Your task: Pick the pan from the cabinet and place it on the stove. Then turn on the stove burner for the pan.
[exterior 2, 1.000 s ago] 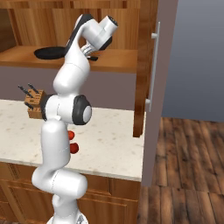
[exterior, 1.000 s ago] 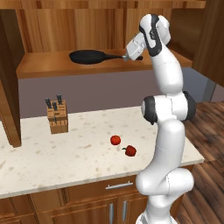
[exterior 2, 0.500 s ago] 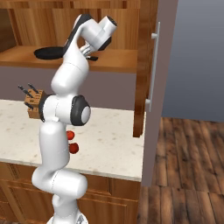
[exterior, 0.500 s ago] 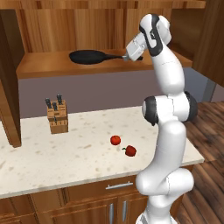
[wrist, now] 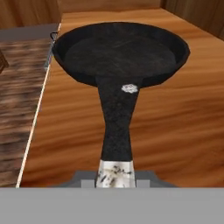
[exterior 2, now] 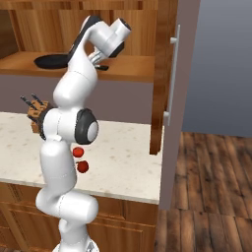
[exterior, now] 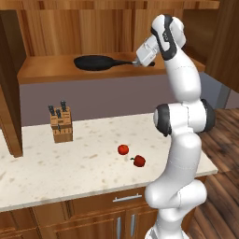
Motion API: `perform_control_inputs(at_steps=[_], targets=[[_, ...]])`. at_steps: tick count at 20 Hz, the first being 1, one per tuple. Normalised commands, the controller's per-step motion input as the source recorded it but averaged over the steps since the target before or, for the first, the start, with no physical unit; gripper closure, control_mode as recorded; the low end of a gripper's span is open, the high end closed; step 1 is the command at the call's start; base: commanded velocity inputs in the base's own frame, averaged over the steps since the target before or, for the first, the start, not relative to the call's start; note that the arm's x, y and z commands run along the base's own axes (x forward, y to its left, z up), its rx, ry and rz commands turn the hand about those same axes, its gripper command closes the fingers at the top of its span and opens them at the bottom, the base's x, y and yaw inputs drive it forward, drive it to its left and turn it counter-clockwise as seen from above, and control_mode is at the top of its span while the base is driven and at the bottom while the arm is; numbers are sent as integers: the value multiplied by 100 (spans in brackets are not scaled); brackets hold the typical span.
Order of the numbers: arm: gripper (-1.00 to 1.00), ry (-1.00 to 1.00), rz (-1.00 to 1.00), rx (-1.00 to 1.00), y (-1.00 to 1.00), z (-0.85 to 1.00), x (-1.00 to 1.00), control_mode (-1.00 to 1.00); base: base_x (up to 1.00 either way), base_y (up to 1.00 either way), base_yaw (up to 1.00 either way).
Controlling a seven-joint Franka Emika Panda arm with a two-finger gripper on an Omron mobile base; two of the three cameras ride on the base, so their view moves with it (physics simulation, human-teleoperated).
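Observation:
The black pan (exterior: 95, 62) lies flat on the wooden shelf of the open cabinet (exterior: 46, 73), its long handle pointing right. My gripper (exterior: 137, 63) is at the end of that handle, up at shelf height. In the hand view the pan (wrist: 120, 50) stretches away from me and its silvery handle tip sits between my gripper (wrist: 114, 179) jaws, which are shut on it. From the right base view the pan (exterior 2: 51, 61) shows behind my arm, with the gripper (exterior 2: 101, 66) over the shelf (exterior 2: 130, 69). The stove is out of view.
An open cabinet door (exterior 2: 170, 98) with a grey bar handle stands to the right, another door (exterior: 9, 93) hangs at the left. On the pale counter (exterior: 70, 172) below are a knife block (exterior: 61, 123) and two small red items (exterior: 123, 149) (exterior: 138, 161).

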Motion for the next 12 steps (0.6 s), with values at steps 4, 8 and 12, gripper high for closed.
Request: perform_control_inputs(at_steps=[4,8,12], targets=[[100,-2,-3,1,0,-18,-45,-100,0,0,0],[100,-3,-6,0,0,-23,-39,-100,0,0,0],[100,-1,-10,0,0,-25,-30,-100,0,0,0]])
